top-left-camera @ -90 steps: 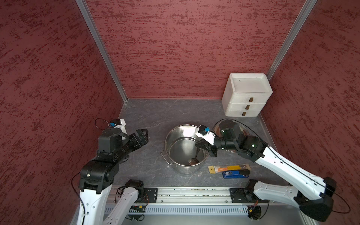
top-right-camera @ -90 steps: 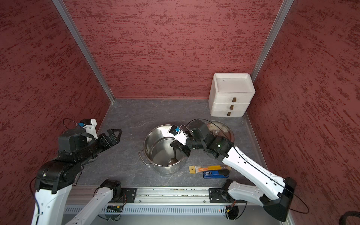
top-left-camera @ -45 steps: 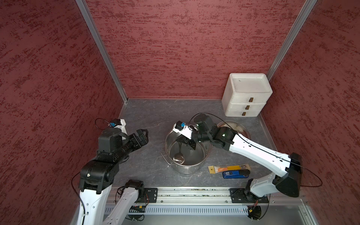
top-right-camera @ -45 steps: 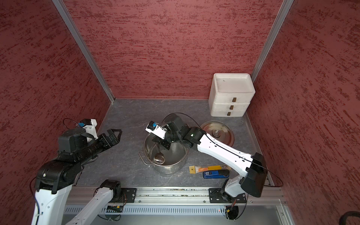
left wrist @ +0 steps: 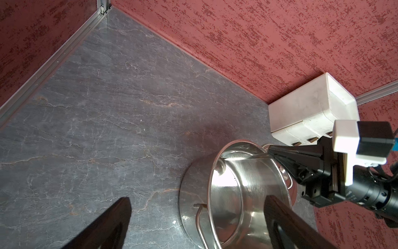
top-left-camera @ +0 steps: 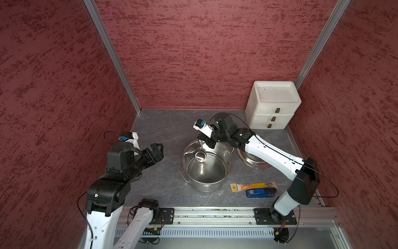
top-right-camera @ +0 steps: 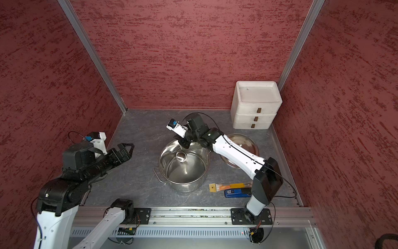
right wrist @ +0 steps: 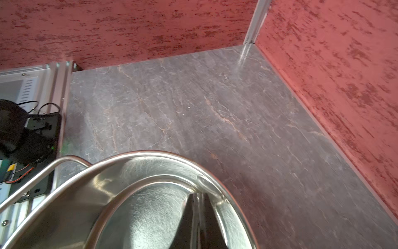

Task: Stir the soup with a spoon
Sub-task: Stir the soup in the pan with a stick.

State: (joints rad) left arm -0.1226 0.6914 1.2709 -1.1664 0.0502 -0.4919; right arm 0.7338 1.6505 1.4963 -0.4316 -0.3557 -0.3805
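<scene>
One spoon [top-left-camera: 200,155] (held), below right end effector [top-left-camera: 204,141]

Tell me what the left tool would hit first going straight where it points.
Probably the table top behind the pot; the open left tool aims past the pot, though height is unclear.
</scene>
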